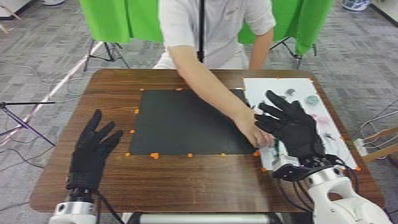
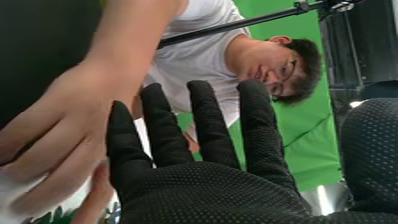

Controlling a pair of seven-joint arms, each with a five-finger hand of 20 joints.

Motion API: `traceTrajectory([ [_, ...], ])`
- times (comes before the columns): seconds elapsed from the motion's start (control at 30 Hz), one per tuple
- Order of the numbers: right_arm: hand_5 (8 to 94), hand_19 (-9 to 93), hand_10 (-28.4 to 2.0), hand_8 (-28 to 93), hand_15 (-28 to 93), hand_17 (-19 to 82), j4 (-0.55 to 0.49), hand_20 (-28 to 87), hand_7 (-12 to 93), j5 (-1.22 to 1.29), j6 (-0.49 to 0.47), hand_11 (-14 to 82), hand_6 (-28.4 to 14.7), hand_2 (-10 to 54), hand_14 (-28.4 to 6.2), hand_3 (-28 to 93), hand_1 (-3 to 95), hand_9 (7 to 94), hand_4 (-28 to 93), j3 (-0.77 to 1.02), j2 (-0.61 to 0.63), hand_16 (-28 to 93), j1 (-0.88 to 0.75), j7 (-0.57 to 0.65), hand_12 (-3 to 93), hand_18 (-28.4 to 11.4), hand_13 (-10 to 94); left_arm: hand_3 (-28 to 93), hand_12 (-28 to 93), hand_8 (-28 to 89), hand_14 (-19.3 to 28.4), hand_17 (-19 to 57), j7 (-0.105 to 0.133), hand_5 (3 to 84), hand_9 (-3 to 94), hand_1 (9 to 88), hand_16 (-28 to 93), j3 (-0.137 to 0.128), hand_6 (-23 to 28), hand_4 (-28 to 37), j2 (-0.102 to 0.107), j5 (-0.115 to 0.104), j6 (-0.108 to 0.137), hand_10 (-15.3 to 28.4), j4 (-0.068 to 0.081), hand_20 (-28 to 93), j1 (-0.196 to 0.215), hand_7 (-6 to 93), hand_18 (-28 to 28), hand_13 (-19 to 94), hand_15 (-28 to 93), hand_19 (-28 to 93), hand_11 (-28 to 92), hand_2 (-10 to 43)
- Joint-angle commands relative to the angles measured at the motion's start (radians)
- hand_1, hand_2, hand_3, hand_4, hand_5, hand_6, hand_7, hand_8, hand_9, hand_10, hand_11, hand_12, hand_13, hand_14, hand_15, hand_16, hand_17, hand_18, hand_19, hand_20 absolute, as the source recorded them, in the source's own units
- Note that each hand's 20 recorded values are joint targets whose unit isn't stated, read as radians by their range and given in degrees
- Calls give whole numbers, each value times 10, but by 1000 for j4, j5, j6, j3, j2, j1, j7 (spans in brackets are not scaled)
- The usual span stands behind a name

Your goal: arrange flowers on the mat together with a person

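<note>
A brown worktop [image 1: 195, 185] is standing near a green curtain [image 1: 120, 20]. A pink flower [image 1: 322, 119] is lying beside the wide-open right hand [image 1: 296, 134]; the left hand [image 1: 90, 152] is looking open too.

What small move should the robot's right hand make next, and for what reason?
The right hand should probably draw back a little from the person's hand: both are at the white sheet, close beside each other, and might bump.
</note>
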Motion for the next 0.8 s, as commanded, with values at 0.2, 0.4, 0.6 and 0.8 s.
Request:
traceTrajectory([
  [0.2, 362, 254, -134, -93, 46, 13, -4, 161, 82, -3, 6, 36, 36, 139, -203, 651, 118, 374, -275, -2, -2, 310, -9, -8, 161, -232, 284, 747, 127, -101, 193, -104, 4, 229, 284, 196, -3, 5, -31, -283, 2, -7, 15, 124, 5, -1, 10, 126, 266, 239, 232, 472, 96, 50],
  [0.4, 361, 253, -135, -92, 47, 13, -5, 161, 81, -4, 7, 36, 36, 139, -203, 654, 116, 374, -276, -2, -3, 310, -9, -9, 161, -232, 285, 750, 126, -102, 192, -103, 6, 229, 284, 197, -4, 4, -30, -283, 2, -9, 15, 124, 6, -1, 10, 127, 265, 239, 231, 472, 97, 49],
  [0.6, 361, 254, -135, -92, 47, 13, -4, 162, 81, -5, 9, 37, 36, 139, -203, 653, 117, 375, -275, -4, -1, 310, -5, -7, 161, -232, 286, 752, 126, -102, 192, -105, 6, 229, 284, 205, -4, 7, -29, -283, 4, -10, 20, 124, 6, -2, 8, 127, 266, 238, 232, 471, 98, 49],
  [0.8, 361, 255, -136, -92, 47, 12, -3, 162, 82, -4, 7, 36, 37, 139, -203, 651, 119, 375, -275, -1, -1, 310, -9, -11, 161, -232, 286, 756, 126, -103, 192, -105, 7, 229, 284, 210, -4, 6, -29, -283, 2, -9, 19, 123, 7, -2, 7, 128, 266, 239, 233, 472, 98, 49],
])
